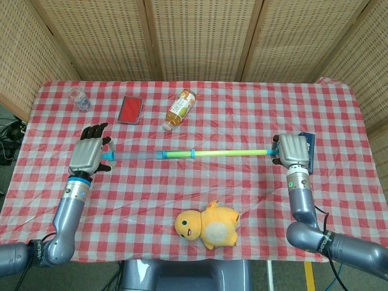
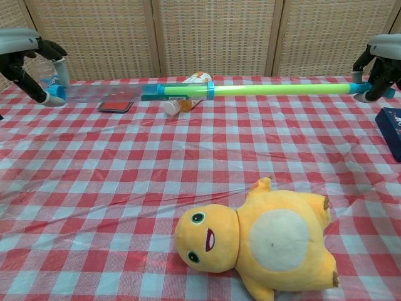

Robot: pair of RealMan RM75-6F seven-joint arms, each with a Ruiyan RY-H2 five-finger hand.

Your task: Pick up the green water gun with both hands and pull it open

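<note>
The green water gun (image 1: 218, 153) (image 2: 276, 89) hangs level above the table, drawn out long. Its clear barrel runs to the left, and a green plunger rod stretches out of it to the right. My left hand (image 1: 88, 156) (image 2: 28, 63) grips the blue cap at the barrel's far left end. The blue handle at the rod's right end sits in the grip of my right hand (image 1: 293, 150) (image 2: 379, 66). Both hands are well apart, near opposite sides of the table.
A yellow plush toy (image 1: 207, 225) (image 2: 263, 235) lies at the front middle. A tea bottle (image 1: 180, 108) lies behind the gun, a red case (image 1: 130, 110) and a clear cup (image 1: 78, 97) at back left. A dark blue box (image 2: 392, 128) sits by my right hand.
</note>
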